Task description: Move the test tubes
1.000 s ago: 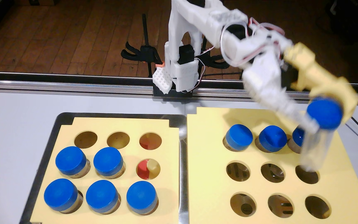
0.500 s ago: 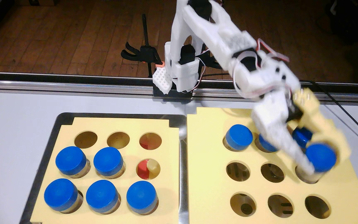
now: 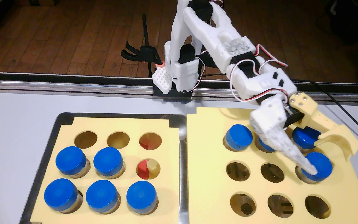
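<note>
Several test tubes with blue caps stand in two yellow racks. The left rack (image 3: pixel 120 122) holds several: two in the middle row (image 3: pixel 71 159) and three in the front row (image 3: pixel 102 197). The right rack (image 3: pixel 208 150) holds three in the back row (image 3: pixel 238 135), the middle one partly hidden by my gripper, and one at the right of the middle row (image 3: pixel 322 161). My gripper (image 3: pixel 329 163) is open around that tube. The white finger (image 3: pixel 303 161) touches the cap's left front. The yellow finger (image 3: pixel 343 144) stands apart to its right.
The left rack sits in a metal tray (image 3: pixel 182 161). A red and cream piece (image 3: pixel 147 170) shows in one of its empty holes. The arm base (image 3: pixel 173 86) and a black clamp (image 3: pixel 139 53) stand at the table's back edge. A black cable (image 3: pixel 346 112) runs along the right.
</note>
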{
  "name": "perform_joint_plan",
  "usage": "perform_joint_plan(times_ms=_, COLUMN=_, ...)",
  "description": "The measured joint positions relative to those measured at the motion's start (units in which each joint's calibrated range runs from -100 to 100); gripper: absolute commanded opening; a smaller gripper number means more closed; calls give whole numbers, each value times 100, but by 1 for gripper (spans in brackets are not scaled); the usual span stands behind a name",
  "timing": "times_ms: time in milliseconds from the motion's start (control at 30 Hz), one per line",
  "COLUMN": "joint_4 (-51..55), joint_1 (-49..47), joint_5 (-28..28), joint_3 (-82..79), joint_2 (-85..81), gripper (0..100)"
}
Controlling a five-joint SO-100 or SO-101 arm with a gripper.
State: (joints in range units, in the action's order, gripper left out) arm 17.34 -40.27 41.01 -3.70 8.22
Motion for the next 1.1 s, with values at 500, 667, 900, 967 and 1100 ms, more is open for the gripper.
perform_joint_plan(times_ms=500, joint_4=87, joint_1=2249, joint_5=480, joint_3=-459, joint_2=-1805, gripper=31)
perform_joint_plan(times_ms=667, joint_4=87, joint_1=3443, joint_5=511, joint_3=-2417, joint_2=-3644, gripper=31)
perform_joint_plan(times_ms=900, joint_4=87, joint_1=4172, joint_5=511, joint_3=-4712, joint_2=-4729, gripper=30)
perform_joint_plan(times_ms=967, joint_4=87, joint_1=4146, joint_5=511, joint_3=-4749, joint_2=-4661, gripper=30)
perform_joint_plan(times_ms=1100, joint_4=87, joint_1=4190, joint_5=511, joint_3=-4450, joint_2=-4136, gripper=30)
